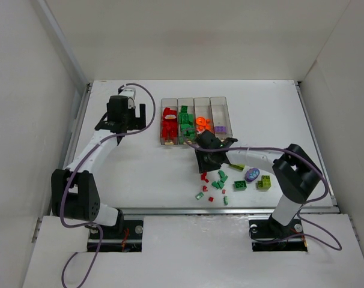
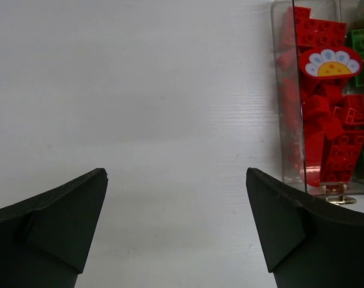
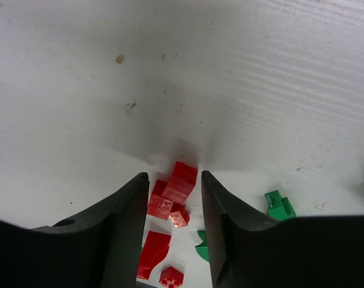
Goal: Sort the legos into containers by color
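Left wrist view: the left pincer (image 2: 176, 174) hangs wide open over the white counter (image 2: 140, 90) beside the clear plastic bin of red bricks (image 2: 285, 120), waiting. The right pincer (image 3: 173, 174) straddles a small red plastic brick (image 3: 183, 179), jaws half-closed, grip unclear, presumably bound there.

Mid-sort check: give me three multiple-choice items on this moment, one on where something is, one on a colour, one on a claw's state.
1. The right claw hangs over: A the purple bin; B loose red bricks on the table; C the left arm's base.
2. The leftmost bin holds which colour: A red; B purple; C orange.
3. The left claw is: A shut on a green brick; B open, empty; C shut on a bin wall.
Answers: B, red bricks lie between its jaws; A, red fills it; B, bare table shows between its jaws.
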Motion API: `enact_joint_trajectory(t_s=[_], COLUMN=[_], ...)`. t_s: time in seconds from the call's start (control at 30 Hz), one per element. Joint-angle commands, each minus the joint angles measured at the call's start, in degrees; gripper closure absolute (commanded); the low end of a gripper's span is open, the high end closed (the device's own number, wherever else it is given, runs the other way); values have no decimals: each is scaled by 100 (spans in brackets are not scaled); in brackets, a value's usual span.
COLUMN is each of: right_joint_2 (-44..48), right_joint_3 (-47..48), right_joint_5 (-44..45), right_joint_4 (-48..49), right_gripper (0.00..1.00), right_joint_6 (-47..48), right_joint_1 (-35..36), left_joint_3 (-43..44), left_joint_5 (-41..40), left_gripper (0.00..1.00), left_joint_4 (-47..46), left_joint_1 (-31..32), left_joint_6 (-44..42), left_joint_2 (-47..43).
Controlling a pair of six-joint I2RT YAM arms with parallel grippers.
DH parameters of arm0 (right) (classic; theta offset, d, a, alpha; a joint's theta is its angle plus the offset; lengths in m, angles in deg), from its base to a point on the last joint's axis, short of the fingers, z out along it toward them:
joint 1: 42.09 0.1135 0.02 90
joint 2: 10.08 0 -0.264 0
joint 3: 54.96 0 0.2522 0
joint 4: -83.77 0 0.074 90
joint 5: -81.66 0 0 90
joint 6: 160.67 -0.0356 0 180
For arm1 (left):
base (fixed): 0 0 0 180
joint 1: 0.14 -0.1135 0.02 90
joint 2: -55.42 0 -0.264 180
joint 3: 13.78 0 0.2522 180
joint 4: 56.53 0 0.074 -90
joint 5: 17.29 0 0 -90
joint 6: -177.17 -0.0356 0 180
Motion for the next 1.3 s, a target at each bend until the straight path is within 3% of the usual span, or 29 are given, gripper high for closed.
enact_joint_trajectory(t_s=[0.0, 0.1, 0.2, 0.37, 0.47, 0.5, 0.63, 0.87, 1.13, 1.27], right_joint_2=[-75, -137, -137, -137, -137, -137, -136, -259, -2602, -3263], right_joint_3=[42, -63, -116, -230, -230, -230, 331, 1859, 5442, 6227], right_joint_5=[-145, -146, -146, -146, -15, -14, 135, 214, 1003, 1058], right_joint_4=[35, 149, 210, 272, 272, 333, 333, 939, -51, -176], right_gripper=[55, 65, 65, 68, 86, 98, 100, 100, 100, 100], right_joint_6=[-96, -96, -158, -263, -263, -263, 202, 1221, 1881, 1934], right_joint_1=[71, 71, 71, 71, 71, 71, 124, 177, 177, 27], left_joint_3=[-136, -136, -136, -250, -250, -250, -303, -557, -760, -865], left_joint_5=[251, -108, -267, -627, -925, -926, -926, -926, -1225, -1383], left_gripper=[0, 0, 0, 0, 0, 0, 0, 1, 1, 1], left_joint_4=[-77, -191, -244, -245, -139, -139, -87, -210, -438, -438], left_joint_1=[52, 166, 219, 219, 219, 219, 219, 219, 219, 219], left_joint_6=[449, 325, 325, 1027, 1396, 1476, 1546, 1600, 1477, 1371], left_joint_2=[-270, -270, -322, -322, -375, -375, -427, -481, -647, -700])
